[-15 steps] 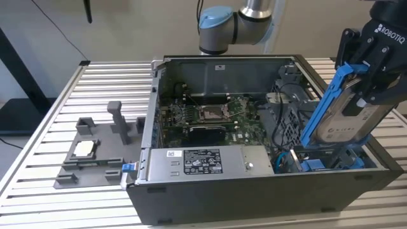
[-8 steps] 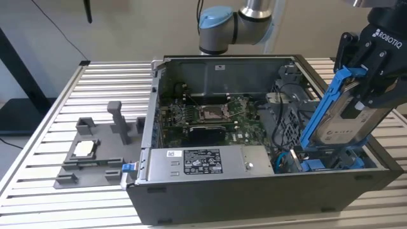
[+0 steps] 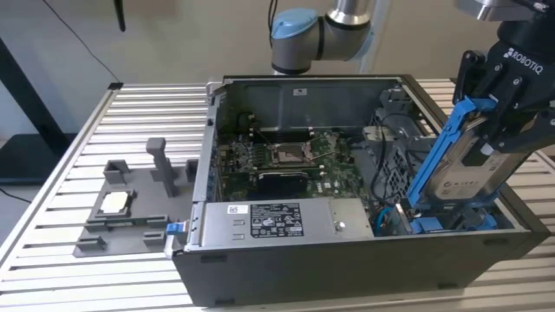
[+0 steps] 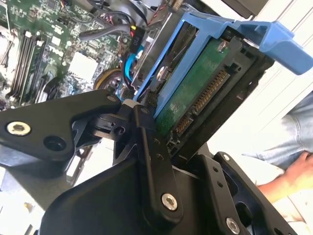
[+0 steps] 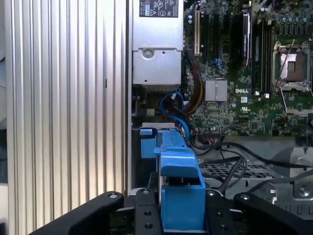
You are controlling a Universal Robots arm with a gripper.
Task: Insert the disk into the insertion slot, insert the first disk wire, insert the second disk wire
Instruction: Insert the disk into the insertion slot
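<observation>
Exterior view, from its left: grey fixture plate (image 3: 121, 218) on the slatted table (image 3: 78, 273). Next comes the open computer case (image 3: 347, 266), with the power-supply box (image 3: 269, 221) along the near wall and the motherboard (image 3: 286, 159) behind it.

Toward the exterior view's right, the disk (image 3: 457, 179) stands steeply tilted. Its lower end is at the blue fittings of the insertion slot (image 3: 438, 224), not seated.

Judged rigid, fairly dense and shock-sensitive. The second wrist view shows a bare circuit board (image 4: 195, 93) and connector pins, so any hold belongs on the flat faces and the blue carrier (image 3: 438, 153).

Gripper (image 3: 501, 140) is clamped across the disk's upper part, jaws narrowed to its thickness.
</observation>
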